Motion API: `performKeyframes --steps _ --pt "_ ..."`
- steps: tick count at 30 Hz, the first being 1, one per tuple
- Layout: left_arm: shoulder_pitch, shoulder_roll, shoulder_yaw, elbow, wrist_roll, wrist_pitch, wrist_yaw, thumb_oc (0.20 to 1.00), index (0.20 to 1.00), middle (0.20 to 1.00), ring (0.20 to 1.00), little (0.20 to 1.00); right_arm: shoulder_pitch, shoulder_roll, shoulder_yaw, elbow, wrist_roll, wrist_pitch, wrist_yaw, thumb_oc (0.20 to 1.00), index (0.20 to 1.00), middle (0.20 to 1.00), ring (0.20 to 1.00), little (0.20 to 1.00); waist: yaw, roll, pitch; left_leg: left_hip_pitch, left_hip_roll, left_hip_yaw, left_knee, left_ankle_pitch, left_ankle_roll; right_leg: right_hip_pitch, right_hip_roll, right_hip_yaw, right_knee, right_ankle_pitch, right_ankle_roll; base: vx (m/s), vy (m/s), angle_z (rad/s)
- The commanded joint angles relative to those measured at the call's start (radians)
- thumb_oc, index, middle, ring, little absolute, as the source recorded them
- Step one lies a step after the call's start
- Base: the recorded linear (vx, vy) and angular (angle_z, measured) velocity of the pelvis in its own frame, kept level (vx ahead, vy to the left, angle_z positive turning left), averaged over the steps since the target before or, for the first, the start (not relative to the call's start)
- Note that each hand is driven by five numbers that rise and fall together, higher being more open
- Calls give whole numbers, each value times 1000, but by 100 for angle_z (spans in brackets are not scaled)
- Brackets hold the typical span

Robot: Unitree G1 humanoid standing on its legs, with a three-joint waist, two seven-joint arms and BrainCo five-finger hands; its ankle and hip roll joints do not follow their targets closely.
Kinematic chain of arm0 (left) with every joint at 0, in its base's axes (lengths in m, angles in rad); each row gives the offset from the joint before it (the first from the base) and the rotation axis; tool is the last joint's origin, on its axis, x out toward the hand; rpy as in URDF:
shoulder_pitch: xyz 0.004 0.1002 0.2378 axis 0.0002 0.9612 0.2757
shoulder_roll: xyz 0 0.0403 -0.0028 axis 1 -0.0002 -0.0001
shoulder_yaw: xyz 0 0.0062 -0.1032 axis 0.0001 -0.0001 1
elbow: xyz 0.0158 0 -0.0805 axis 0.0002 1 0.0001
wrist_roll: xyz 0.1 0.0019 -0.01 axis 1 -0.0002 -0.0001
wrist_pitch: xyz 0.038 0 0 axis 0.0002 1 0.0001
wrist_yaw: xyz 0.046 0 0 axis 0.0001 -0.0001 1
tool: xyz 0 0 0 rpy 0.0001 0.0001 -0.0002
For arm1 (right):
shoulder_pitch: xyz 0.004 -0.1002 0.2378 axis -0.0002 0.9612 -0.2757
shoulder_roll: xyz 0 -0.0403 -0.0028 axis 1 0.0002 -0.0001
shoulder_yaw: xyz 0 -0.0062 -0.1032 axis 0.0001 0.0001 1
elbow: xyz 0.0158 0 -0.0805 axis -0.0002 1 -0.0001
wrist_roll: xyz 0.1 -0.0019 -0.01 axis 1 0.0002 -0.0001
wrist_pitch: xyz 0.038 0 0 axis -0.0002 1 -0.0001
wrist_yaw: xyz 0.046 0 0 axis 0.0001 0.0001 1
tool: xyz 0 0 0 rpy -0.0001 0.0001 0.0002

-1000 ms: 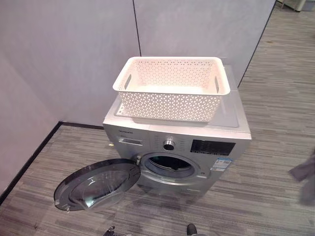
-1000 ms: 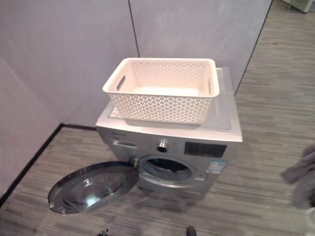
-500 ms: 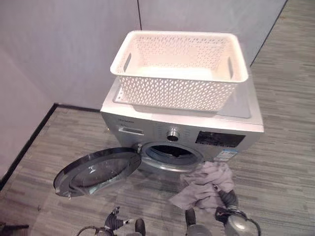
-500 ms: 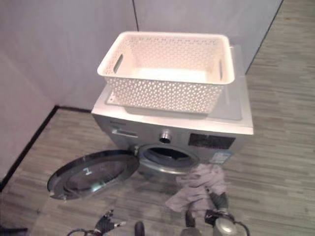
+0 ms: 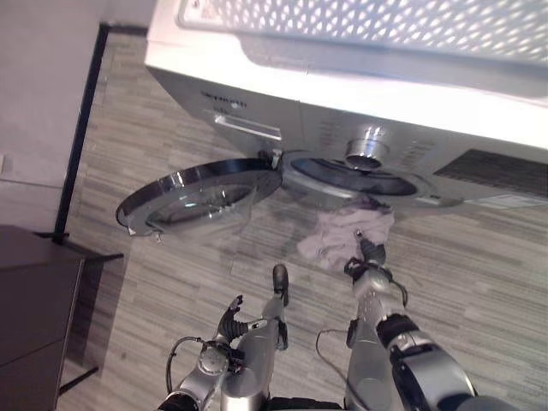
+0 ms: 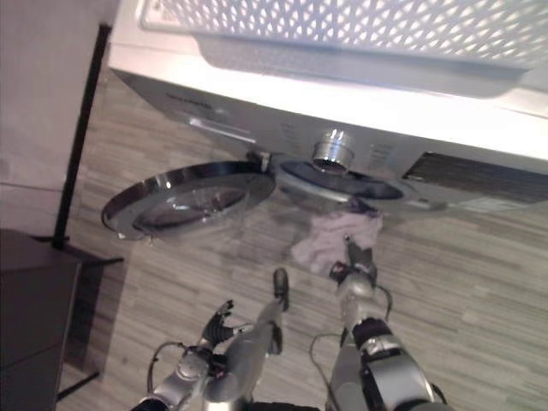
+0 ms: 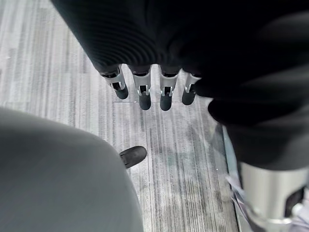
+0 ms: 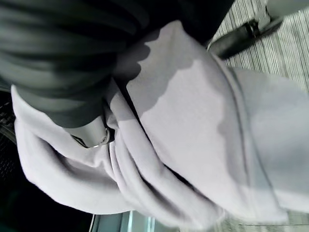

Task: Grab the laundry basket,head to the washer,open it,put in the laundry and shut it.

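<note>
The silver washer (image 5: 257, 90) stands close in front, with the white perforated laundry basket (image 5: 368, 21) resting on its top. Its round door (image 5: 199, 195) hangs open to the left of the dark drum opening (image 5: 360, 178). A grey cloth (image 5: 342, 235) hangs just below the lip of that opening, and its upper edge touches the lip. My right hand (image 5: 370, 257) is shut on the cloth from above; in the right wrist view the cloth (image 8: 193, 121) wraps round the hand. My left hand (image 5: 231, 321) hangs low over the floor with relaxed fingers (image 7: 145, 94) and holds nothing.
A dark cabinet (image 5: 34, 300) stands at the lower left beside a black baseboard (image 5: 81, 128) along the grey wall. A silver dial (image 5: 366, 147) juts from the washer's panel above the opening. Striped grey flooring (image 5: 479, 257) spreads to the right.
The camera has dipped and come closer to the washer. My right hand has carried the grey cloth down to the lip of the drum opening. The left hand stays low.
</note>
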Motion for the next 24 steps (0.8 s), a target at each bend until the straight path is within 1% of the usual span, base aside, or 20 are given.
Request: performKeyframes --steps 1,2,4,5,7,8,9,11,12,14,16,17,18,19,20,21,22,23,24 --pt "-3 35 -74 0 -9 -28 25 1000 1000 1000 1000 1000 -44 -5 -66 38 56 -93 -35 200 200 200 200 200 17 39 -36 -27 1 -32 5 -39 -14 -34 -75 -38 140 -132 27 -33 4 5" --pt "-11 42 -86 -16 -10 -29 23 1000 1000 1000 1000 1000 -91 -20 -79 50 65 -105 -43 200 200 200 200 200 26 53 -28 -43 -2 -34 5 -34 -15 -51 -76 -42 150 -135 26 -19 -6 3" --pt "-16 55 -101 -49 1 -32 18 1000 1000 1000 1000 1000 -158 -42 -96 52 77 -123 -52 200 200 200 200 200 38 72 -18 -63 -6 -39 5 -29 -17 -73 -77 -44 162 -139 26 -5 -2 3" --pt "-18 56 -102 -50 1 -31 18 1000 1000 1000 1000 1000 -162 -44 -97 55 78 -123 -51 200 200 200 200 200 40 72 -19 -66 -6 -39 5 -28 -17 -77 -77 -44 164 -140 26 -13 -11 10" --pt "-43 61 -136 -61 12 -30 9 1000 1000 1000 1000 1000 -327 -99 -111 92 112 -137 -43 200 200 200 200 200 77 99 -15 -106 -10 -53 6 -26 -23 -118 -81 -61 190 -160 27 1 -24 13" --pt "-46 60 -136 -60 11 -30 9 1000 1000 1000 1000 1000 -332 -102 -111 95 114 -137 -41 200 200 200 200 200 78 100 -15 -111 -10 -54 6 -21 -22 -124 -81 -61 190 -155 27 14 -29 15" --pt "-49 60 -144 -62 13 -31 5 1000 1000 1000 1000 1000 -371 -126 -115 109 123 -138 -34 200 200 200 200 200 87 104 -15 -118 -12 -58 7 -24 -23 -132 -82 -64 200 -165 27 3 -24 16" --pt "-58 70 -166 -78 17 -35 -4 1000 1000 1000 1000 1000 -489 -203 -140 150 173 -148 -19 200 200 200 200 200 115 123 -20 -147 -18 -71 8 -18 -26 -154 -85 -73 213 -176 27 5 -44 16" --pt "-63 79 -172 -92 18 -36 -9 1000 1000 1000 1000 1000 -542 -255 -156 167 202 -153 -14 200 200 200 200 200 128 131 -24 -160 -21 -78 8 -15 -27 -168 -88 -77 223 -180 27 -14 -44 15" --pt "-69 106 -182 -124 20 -41 -25 1000 1000 1000 1000 1000 -673 -400 -136 191 254 -152 2 200 200 200 200 200 164 150 -41 -188 -26 -95 8 -7 -31 -203 -97 -85 249 -192 29 -25 -45 22" --pt "-69 140 -193 -169 19 -47 -43 1000 1000 1000 1000 1000 -818 -585 -53 221 274 -133 16 200 200 200 200 200 199 163 -62 -219 -33 -116 8 0 -35 -246 -111 -93 288 -208 31 20 -67 47" --pt "-46 174 -175 -214 -11 -53 -66 1000 1000 1000 1000 1000 -953 -774 85 200 259 -110 45 200 200 200 200 200 226 161 -94 -256 -39 -136 5 -4 -44 -311 -121 -83 360 -259 33 75 -70 60" --pt "-47 173 -176 -217 -12 -52 -67 1000 1000 1000 1000 1000 -959 -778 91 204 262 -107 48 200 200 200 200 200 229 163 -97 -261 -40 -136 5 -3 -44 -317 -122 -82 365 -262 33 78 -65 58" --pt "-44 178 -164 -210 -20 -49 -72 1000 1000 1000 1000 1000 -977 -820 135 217 246 -93 54 1000 1000 1000 1000 1000 232 157 -105 -275 -39 -140 5 -1 -45 -344 -122 -78 386 -269 30 10 -3 28" --pt "-47 177 -158 -200 -21 -45 -72 1000 1000 1000 1000 1000 -990 -831 158 231 252 -82 57 1000 1000 1000 1000 1000 232 155 -109 -288 -37 -142 5 -1 -45 -367 -121 -74 407 -277 29 32 -28 25" --pt "-40 161 -158 -186 -20 -33 -78 1000 1000 1000 1000 1000 -952 -831 126 244 295 -84 65 1000 1000 1000 1000 1000 222 148 -106 -306 -33 -139 5 -3 -44 -393 -110 -67 421 -287 25 29 -24 15" --pt "-39 163 -158 -184 -19 -33 -77 1000 1000 1000 1000 1000 -944 -830 120 241 297 -86 65 1000 1000 1000 1000 1000 223 145 -108 -307 -33 -139 5 -3 -44 -394 -110 -66 421 -287 24 36 -46 10" --pt "-36 143 -154 -176 -24 -27 -71 1000 1000 1000 1000 1000 -892 -811 48 244 352 -119 56 1000 1000 1000 1000 1000 217 151 -98 -310 -33 -138 5 -5 -44 -395 -106 -69 418 -291 25 11 -20 7" --pt "-33 149 -156 -174 -24 -27 -70 1000 1000 1000 1000 1000 -870 -808 30 235 354 -123 58 1000 1000 1000 1000 1000 219 145 -102 -309 -32 -139 5 -5 -44 -393 -106 -70 418 -291 25 12 -32 3"
